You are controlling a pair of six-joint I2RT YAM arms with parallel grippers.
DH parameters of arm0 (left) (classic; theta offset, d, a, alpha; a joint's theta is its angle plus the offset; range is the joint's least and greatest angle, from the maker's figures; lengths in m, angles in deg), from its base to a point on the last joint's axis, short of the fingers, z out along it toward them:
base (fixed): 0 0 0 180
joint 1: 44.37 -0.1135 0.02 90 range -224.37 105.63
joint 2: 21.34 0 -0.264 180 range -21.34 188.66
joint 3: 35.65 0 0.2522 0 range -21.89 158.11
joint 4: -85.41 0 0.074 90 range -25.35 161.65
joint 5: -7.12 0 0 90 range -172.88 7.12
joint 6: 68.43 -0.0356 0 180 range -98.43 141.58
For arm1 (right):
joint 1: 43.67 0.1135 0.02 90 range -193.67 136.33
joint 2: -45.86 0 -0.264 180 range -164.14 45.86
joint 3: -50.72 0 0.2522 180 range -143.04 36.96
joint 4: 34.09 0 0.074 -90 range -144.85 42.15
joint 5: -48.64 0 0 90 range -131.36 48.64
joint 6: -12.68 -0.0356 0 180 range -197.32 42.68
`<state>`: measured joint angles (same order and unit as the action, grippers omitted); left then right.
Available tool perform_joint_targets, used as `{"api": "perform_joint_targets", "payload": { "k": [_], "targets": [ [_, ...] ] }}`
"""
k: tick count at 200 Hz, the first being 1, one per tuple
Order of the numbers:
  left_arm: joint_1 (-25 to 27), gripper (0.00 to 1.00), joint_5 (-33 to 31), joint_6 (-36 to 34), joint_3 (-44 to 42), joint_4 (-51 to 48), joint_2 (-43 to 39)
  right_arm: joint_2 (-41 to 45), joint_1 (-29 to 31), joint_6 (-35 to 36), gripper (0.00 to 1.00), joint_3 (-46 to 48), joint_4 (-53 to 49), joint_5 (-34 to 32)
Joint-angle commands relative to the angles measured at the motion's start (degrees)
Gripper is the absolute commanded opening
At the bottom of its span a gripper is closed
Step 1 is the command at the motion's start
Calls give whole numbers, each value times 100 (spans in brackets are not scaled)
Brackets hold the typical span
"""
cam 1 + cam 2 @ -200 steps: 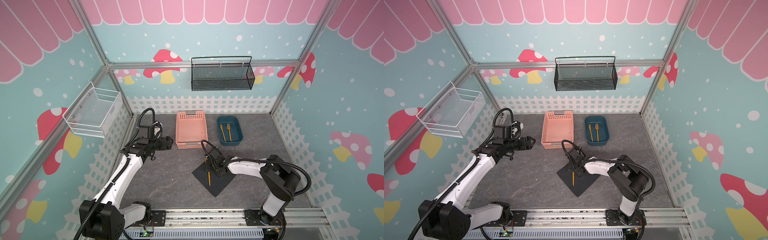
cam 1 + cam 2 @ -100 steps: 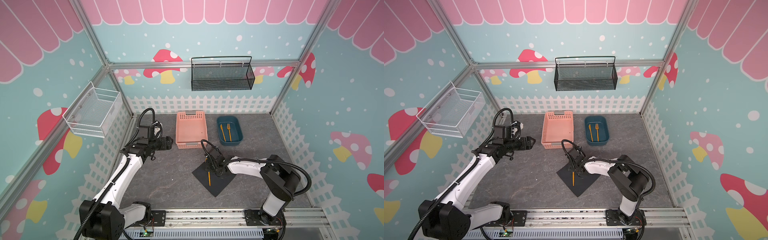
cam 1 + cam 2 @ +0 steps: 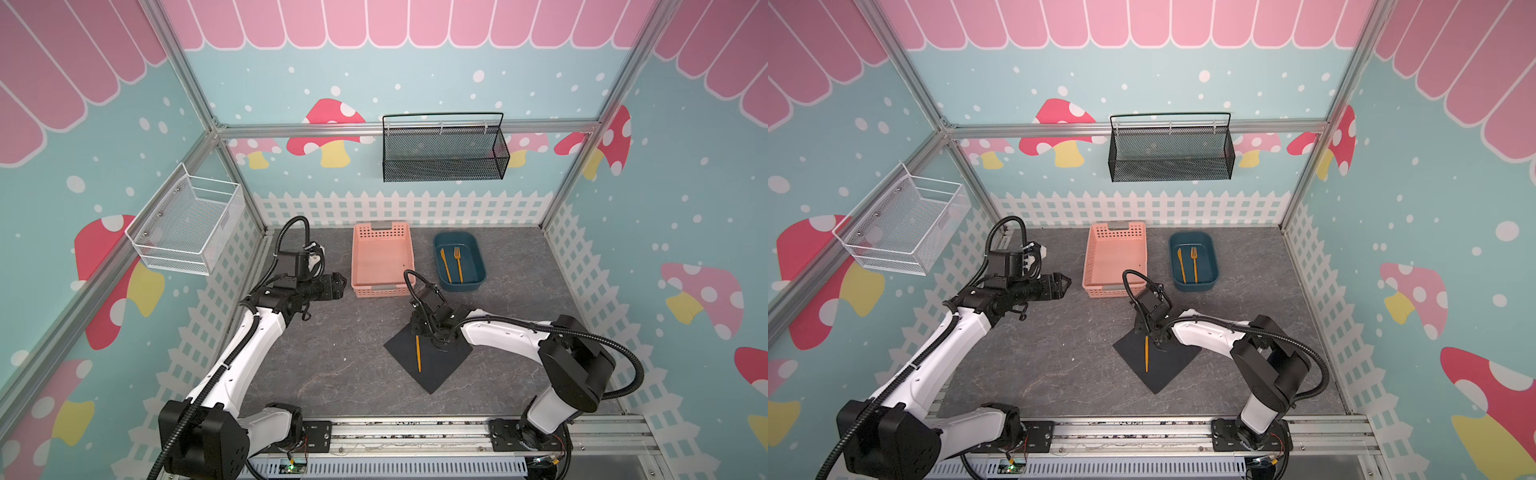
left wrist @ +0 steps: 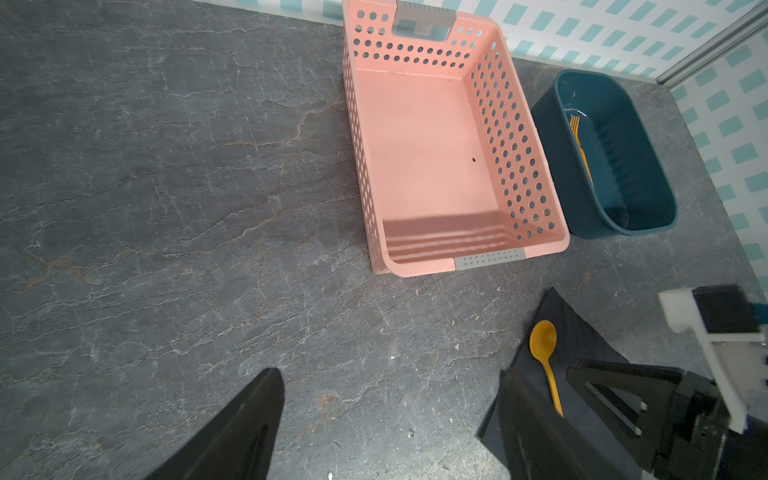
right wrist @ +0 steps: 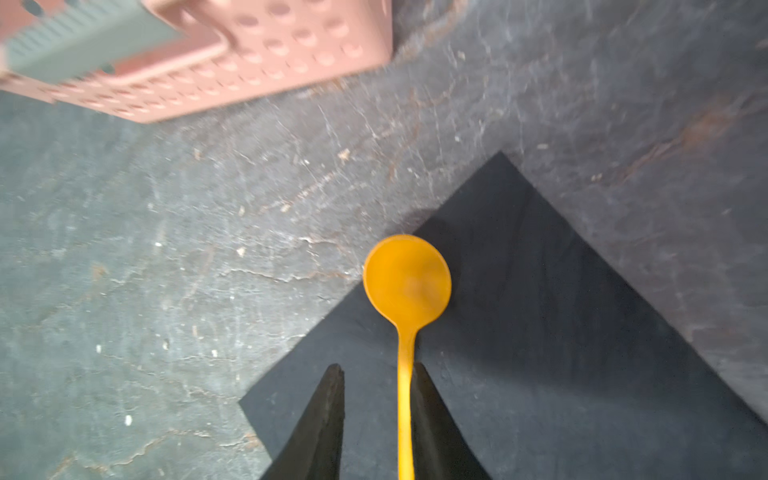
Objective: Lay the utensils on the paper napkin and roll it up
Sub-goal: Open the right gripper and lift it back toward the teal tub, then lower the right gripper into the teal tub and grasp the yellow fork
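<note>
In the right wrist view we see the spoon [image 5: 406, 291] lying flat on the paper napkin [image 5: 540, 311]. Its bowl is near one corner of the sheet and its handle runs back between the jaws of the right gripper [image 5: 376, 368]. Those jaws stand a little apart: the handle rests against one finger [image 5: 428, 415] with a clear gap to its partner, so we judge that nothing is clamped. In both top views the napkin sits as a black diamond in the lower middle of the frame. The spoon's handle [image 3: 418, 353] runs nearly straight up and down the picture across the napkin's left half.

The left gripper [image 4: 388, 372] is spread wide and empty (its own camera shows bare grey floor between the fingers). In a top view it hovers just left of the pink basket [image 3: 380, 291], well apart from the napkin.

The fork [image 3: 458, 264] and knife [image 3: 444, 264] lie side by side in the blue tub [image 3: 482, 266], above and to the right of the napkin in the frame. As we read it, the coming move turns on where that tub lies. It is up and to the right of the right gripper with open floor between, while the left gripper has the basket between it and the tub. So the right arm is the nearer one. Both pieces lie with their long axes nearly up and down the frame, roughly parallel to the spoon, so a grasp across a handle should need little wrist turn.
</note>
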<state>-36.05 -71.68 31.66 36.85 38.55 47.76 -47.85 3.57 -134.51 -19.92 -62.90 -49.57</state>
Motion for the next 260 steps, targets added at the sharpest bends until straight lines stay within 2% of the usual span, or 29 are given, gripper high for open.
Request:
{"api": "perform_joint_targets", "payload": {
  "k": [1, 65, 117, 190, 260],
  "targets": [
    [-43, 83, 6, -24, -62, 75, -24, 235, -60, 140, 30, -231, -269, -170],
    [-49, 83, -34, -2, -60, 99, -24, 326, -672, 933, 30, -754, -650, 64],
    [-89, 83, -166, -41, -76, 100, -90, 184, -1585, 1700, 30, -1218, -880, 464],
    [-119, 83, -206, -76, -87, 98, -90, -899, -2630, 2783, 29, -2473, -1416, 729],
    [-120, 84, -243, -129, -124, 102, -142, -2278, -3235, 3286, 29, -3756, -1744, 927]
  ]
}}
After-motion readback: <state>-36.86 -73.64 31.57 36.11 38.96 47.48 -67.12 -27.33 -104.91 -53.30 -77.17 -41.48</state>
